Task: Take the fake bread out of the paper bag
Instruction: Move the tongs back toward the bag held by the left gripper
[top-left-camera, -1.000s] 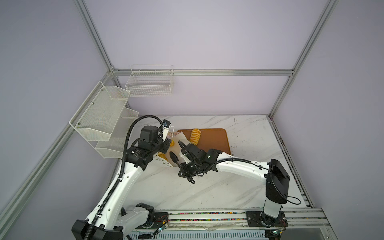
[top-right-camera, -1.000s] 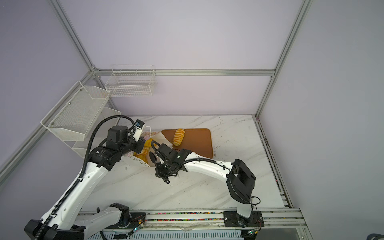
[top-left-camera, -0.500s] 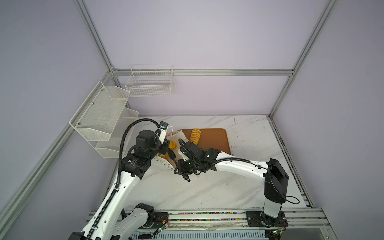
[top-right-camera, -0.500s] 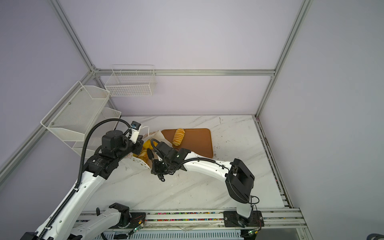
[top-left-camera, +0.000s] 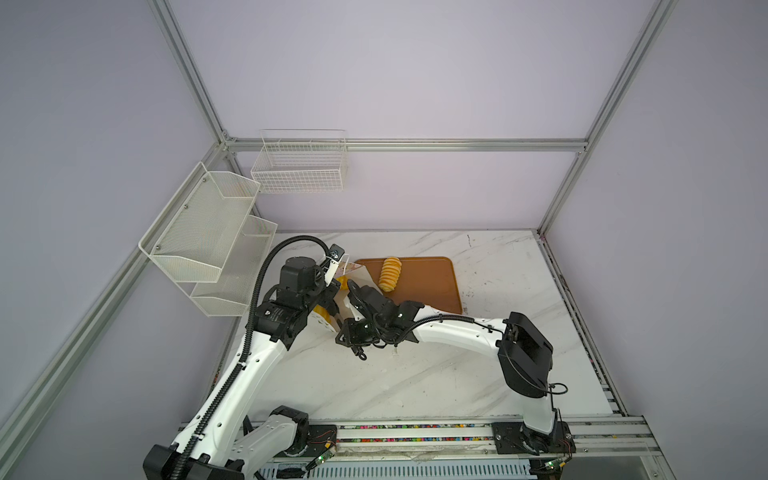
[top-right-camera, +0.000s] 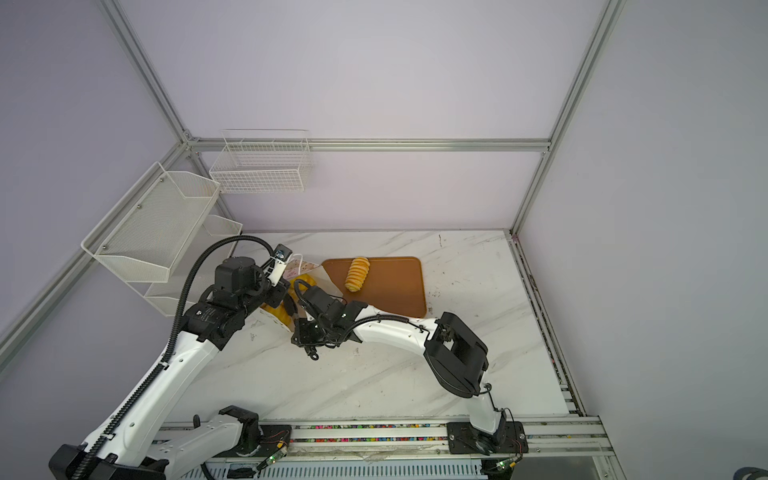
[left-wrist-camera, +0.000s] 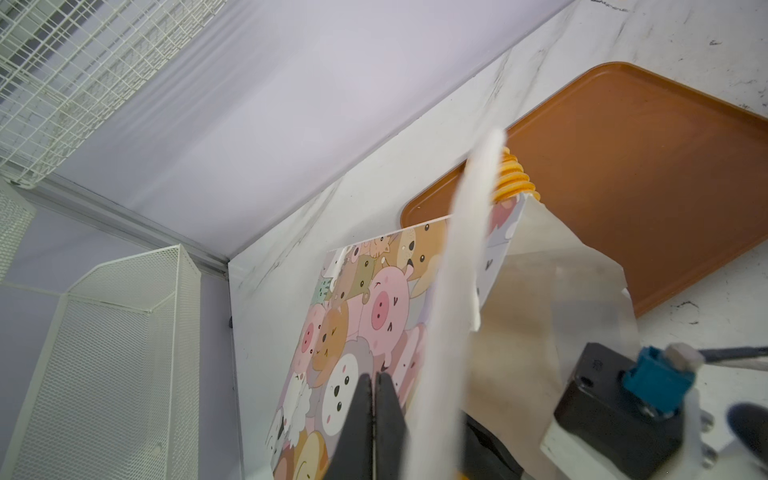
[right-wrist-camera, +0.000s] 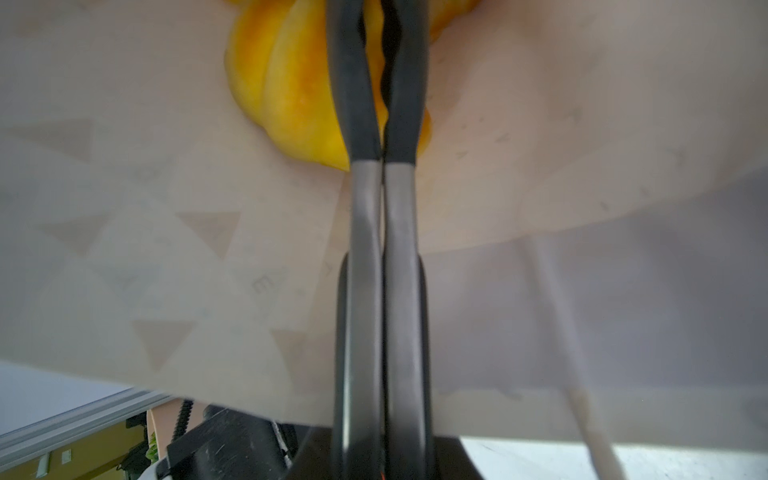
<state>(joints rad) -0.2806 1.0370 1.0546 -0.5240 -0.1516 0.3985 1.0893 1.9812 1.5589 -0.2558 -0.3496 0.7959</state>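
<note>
Right claw (right-wrist-camera: 377, 25) (jaws closed on tongs) holds their tips inside paper bag (right-wrist-camera: 166, 257).

High stereo pair, close wrist cameras

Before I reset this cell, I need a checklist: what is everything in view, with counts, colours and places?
Table: one, white marble, under everything.
Tray: one, orange-brown, rear middle of the table.
Ridged roll: one, golden-yellow, on the tray near the bag.
Paper bag: one, white with pastel cartoon print, beside the tray.
Bread in the bag: yellow, count hidden.
Wire basket: one, white, rear wall.
Mesh shelf: one, white, two tiers, left wall.
Left gripper: black fingers, shut, at the bag's printed side.
Right gripper: black fingers, closed on tongs reaching into the bag by the yellow bread.
</note>
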